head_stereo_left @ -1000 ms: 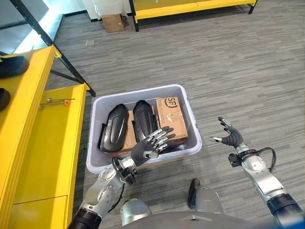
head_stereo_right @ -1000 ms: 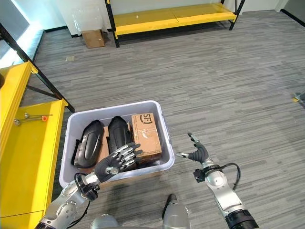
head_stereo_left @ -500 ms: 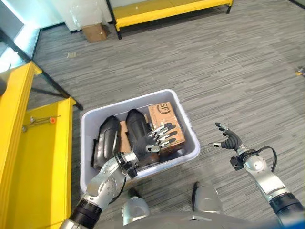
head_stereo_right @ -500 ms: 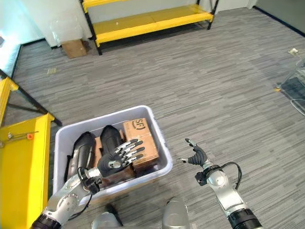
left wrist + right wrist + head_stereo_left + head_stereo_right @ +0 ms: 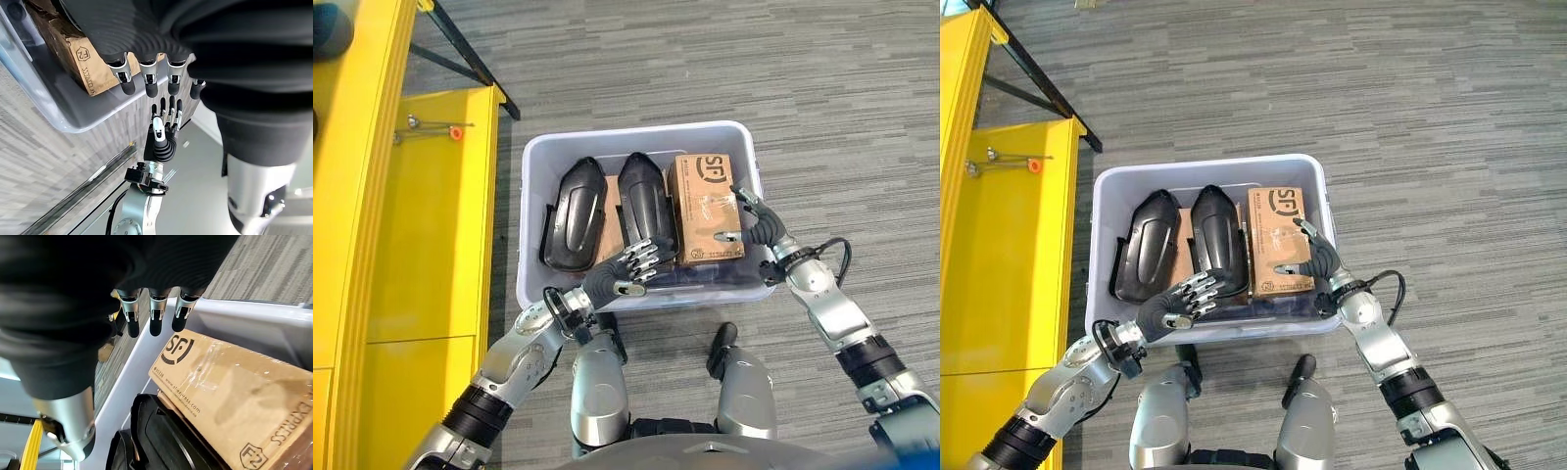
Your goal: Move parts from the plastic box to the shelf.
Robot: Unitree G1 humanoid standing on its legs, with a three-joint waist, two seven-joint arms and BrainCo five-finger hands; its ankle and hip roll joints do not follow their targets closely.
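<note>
A pale plastic box (image 5: pixel 636 129) on the floor holds two black moulded parts (image 5: pixel 573 211) (image 5: pixel 646 201) side by side and a brown cardboard carton (image 5: pixel 705 196) to their right. My left hand (image 5: pixel 617 277) hovers open over the box's near edge, with straight fingers (image 5: pixel 146 81) pointing at the near end of the right black part. My right hand (image 5: pixel 759 230) is open at the carton's near right corner, its fingers (image 5: pixel 154 313) spread above the carton (image 5: pixel 234 396), holding nothing.
A yellow shelf (image 5: pixel 421 215) runs along the left of the box, with a small orange-tipped tool (image 5: pixel 435 127) on its far part and a dark object (image 5: pixel 328 24) on its upper level. Grey carpet floor surrounds the box.
The camera has tilted down closer to the box. My right hand has moved in from the floor at the right to the carton's near corner. The left hand stays over the box's front.
</note>
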